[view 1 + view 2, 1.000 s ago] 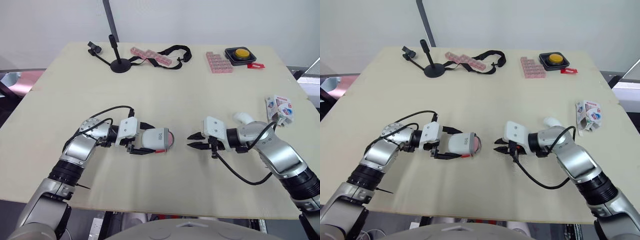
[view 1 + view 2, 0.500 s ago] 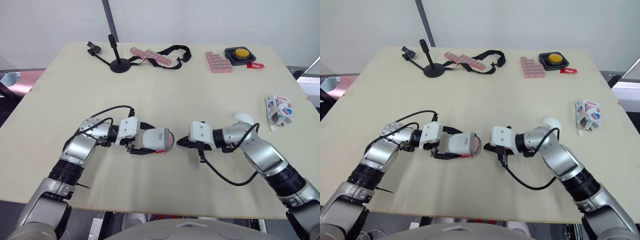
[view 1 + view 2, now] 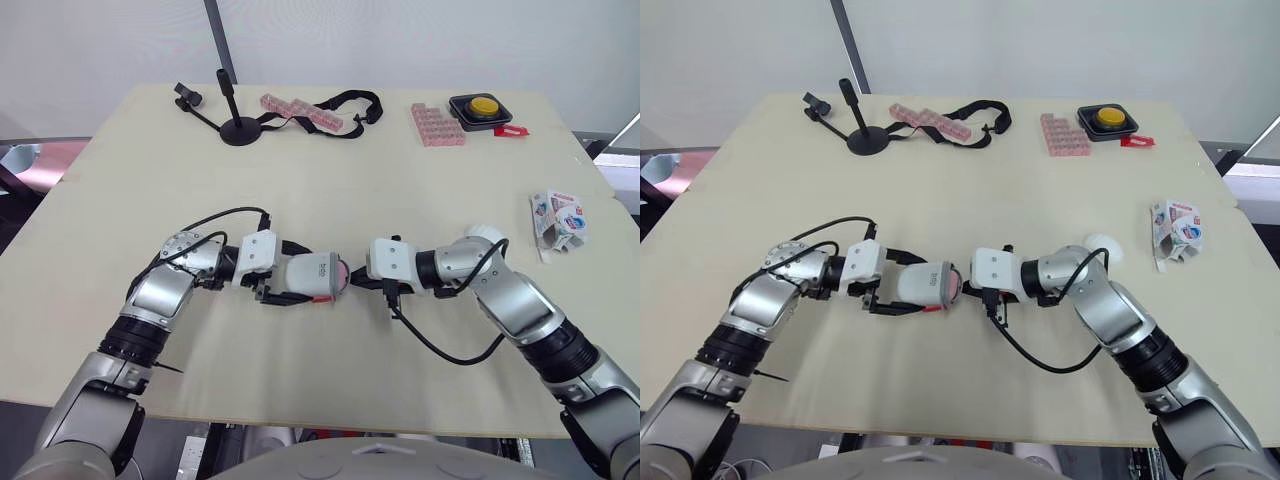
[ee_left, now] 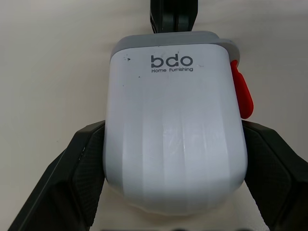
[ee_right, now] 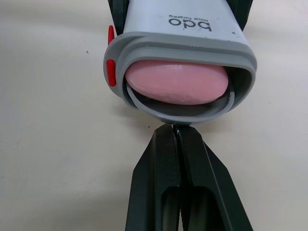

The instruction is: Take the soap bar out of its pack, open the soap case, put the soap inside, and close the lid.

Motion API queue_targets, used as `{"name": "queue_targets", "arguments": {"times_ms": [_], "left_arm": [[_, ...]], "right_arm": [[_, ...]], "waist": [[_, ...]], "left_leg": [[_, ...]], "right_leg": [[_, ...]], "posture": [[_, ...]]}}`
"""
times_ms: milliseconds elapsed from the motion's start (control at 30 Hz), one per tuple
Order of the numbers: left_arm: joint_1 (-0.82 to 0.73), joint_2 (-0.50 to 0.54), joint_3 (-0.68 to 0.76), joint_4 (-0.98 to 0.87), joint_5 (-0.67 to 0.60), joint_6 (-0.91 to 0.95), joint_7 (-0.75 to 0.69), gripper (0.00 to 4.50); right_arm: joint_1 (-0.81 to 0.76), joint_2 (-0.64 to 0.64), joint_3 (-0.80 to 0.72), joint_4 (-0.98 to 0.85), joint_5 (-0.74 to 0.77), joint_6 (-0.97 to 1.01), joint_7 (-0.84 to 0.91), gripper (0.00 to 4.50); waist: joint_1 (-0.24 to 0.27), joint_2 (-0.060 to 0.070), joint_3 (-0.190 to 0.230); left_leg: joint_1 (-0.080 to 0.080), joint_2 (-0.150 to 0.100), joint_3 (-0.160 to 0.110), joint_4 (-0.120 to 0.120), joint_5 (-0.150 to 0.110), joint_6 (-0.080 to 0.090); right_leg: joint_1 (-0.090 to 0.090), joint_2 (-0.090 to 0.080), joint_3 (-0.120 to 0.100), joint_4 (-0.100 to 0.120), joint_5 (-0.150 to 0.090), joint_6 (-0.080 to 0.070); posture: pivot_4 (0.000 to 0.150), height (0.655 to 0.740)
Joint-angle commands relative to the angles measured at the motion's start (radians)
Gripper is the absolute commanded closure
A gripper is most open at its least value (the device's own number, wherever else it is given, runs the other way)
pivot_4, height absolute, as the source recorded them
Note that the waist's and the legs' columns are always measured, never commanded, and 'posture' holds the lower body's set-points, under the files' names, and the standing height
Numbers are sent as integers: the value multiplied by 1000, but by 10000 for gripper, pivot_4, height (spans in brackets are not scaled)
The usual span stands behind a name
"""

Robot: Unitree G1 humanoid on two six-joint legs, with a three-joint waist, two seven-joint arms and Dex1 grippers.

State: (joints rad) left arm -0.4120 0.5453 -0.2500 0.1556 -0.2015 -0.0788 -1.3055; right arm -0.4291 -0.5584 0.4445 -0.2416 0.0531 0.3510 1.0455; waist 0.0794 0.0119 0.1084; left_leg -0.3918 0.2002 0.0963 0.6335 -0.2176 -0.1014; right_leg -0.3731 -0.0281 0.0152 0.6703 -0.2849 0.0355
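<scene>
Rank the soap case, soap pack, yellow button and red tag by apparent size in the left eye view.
1. soap case and soap pack: about alike, so unranked.
2. yellow button, though it sits farther from the camera.
3. red tag, smallest.

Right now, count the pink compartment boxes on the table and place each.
2. One pink compartment box lies at the far edge by the black strap; the other sits to its right, beside the yellow button.
</scene>
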Motion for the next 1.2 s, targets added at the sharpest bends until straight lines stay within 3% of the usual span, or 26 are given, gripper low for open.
{"name": "queue_targets", "arguments": {"times_ms": [33, 333, 633, 800, 967, 1200], "left_arm": [[-21, -3, 6, -9, -3, -7, 4, 10318], [-30, 2, 11, 4, -3, -15, 0, 10318], [-8, 4, 15, -11, -9, -19, 10, 10318], [-5, 3, 13, -9, -9, -25, 11, 10318], [-16, -5, 10, 2, -7, -36, 12, 10318], [-8, -36, 5, -16, 3, -77, 41, 10318]], "right_arm": [[-19, 19, -11, -30, 17, 4, -3, 44354], [24, -29, -70, -19, 18, 0, -14, 44354], [283, -163, -320, 1, 150, -124, 28, 44354], [435, -74, -486, 70, 282, -332, 21, 44354], [500, -26, -546, 173, 317, -501, 55, 44354], [563, -66, -541, 184, 386, -474, 141, 44354]], "waist": [[0, 0, 0], [1, 0, 0], [13, 0, 0], [3, 0, 0], [-3, 0, 0], [-3, 0, 0]], "left_leg": [[0, 0, 0, 0, 0, 0], [0, 0, 0, 0, 0, 0], [0, 0, 0, 0, 0, 0], [-1, 0, 0, 0, -1, 0], [0, 0, 0, 0, 0, 0], [-1, -1, 0, 0, -1, 2]], "right_leg": [[0, 0, 0, 0, 0, 0], [0, 0, 0, 0, 0, 0], [1, 0, 0, -2, 0, 0], [1, -1, 0, -3, 0, 0], [2, -1, 0, -5, 0, 0], [5, -2, -1, -6, 0, 0]], "posture": [[1500, 7400], [1500, 7400], [1500, 7400], [1500, 7400], [1500, 7400], [1500, 7400]]}}
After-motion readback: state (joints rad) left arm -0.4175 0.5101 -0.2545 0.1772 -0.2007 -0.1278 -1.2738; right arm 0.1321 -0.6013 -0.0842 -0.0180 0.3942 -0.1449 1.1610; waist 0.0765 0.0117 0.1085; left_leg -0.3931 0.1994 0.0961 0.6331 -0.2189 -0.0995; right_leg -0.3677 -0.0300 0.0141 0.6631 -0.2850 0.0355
